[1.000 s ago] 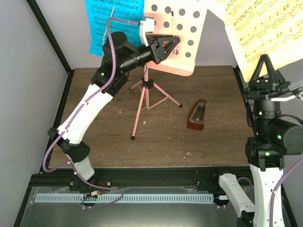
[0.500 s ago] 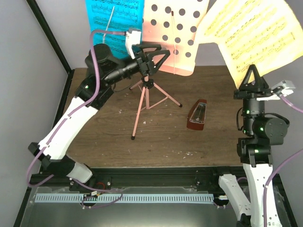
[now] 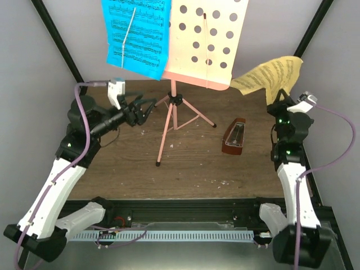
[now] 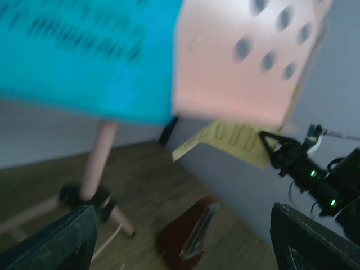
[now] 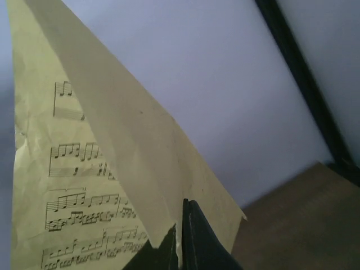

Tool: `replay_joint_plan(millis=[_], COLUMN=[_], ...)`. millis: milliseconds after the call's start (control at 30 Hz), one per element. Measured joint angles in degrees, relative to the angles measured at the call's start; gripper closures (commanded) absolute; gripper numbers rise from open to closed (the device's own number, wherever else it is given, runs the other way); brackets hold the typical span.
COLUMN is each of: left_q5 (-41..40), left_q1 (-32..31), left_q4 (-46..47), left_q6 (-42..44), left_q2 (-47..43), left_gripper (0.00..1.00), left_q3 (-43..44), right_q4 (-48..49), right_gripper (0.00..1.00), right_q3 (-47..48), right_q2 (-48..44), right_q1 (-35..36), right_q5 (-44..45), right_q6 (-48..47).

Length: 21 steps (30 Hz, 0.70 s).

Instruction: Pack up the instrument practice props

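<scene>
— Starting with the left claw point(image 3: 144, 107): open or closed?

— Open. Fingers point(image 4: 62, 239) spread wide at the two lower corners of the wrist view, nothing between them. Hanging in the air over the desk point(image 3: 197, 166), touching nothing.

— Anything close to it?

— Just to the right of it, the pink music stand point(image 3: 171, 121), upright on its tripod legs, near the fingertips but apart from them. Above and beyond that claw, the hole-dotted panel point(image 3: 208, 39), with the blue sheet point(image 3: 135, 31) lying against its left half.

— And the right claw point(image 3: 279, 103)?

— Closed tight on the yellow sheet point(image 3: 270, 76). Pinched at the lower edge, as seen from the wrist, printed notes facing the camera. Held up off the desk, rising from the claw and curling away to its left, toward the panel's lower right corner. Touching that corner or not: impossible to tell.

— Where to find the metronome point(image 3: 234, 138)?

— Down on the desk, left of the right claw and lower, between it and the stand's legs. Small, reddish-brown, pyramid-shaped, with a clear cover on its front. Well to the right of the left claw, blurred in that wrist view. Gripped by neither.
</scene>
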Motion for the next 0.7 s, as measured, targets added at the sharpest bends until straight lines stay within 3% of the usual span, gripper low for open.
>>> replay_joint_plan(millis=[267, 700], left_q5=[-6.2, -13.4], left_q1=[5.0, 5.1], left_q4=[-5.7, -8.4], left_q6=[4.0, 9.9], left_q2=[-9.9, -12.9], left_gripper=[0.14, 0.14], left_q3=[-18.8, -27.4], right_q4=[1.6, 1.9], right_gripper=[0.99, 0.99], right_q3=[-10.6, -28.0], right_q2=[9.4, 6.1], right_q1=[-12.4, -15.7], right_q5=[-7.8, -10.1], right_q6=[10.2, 21.5])
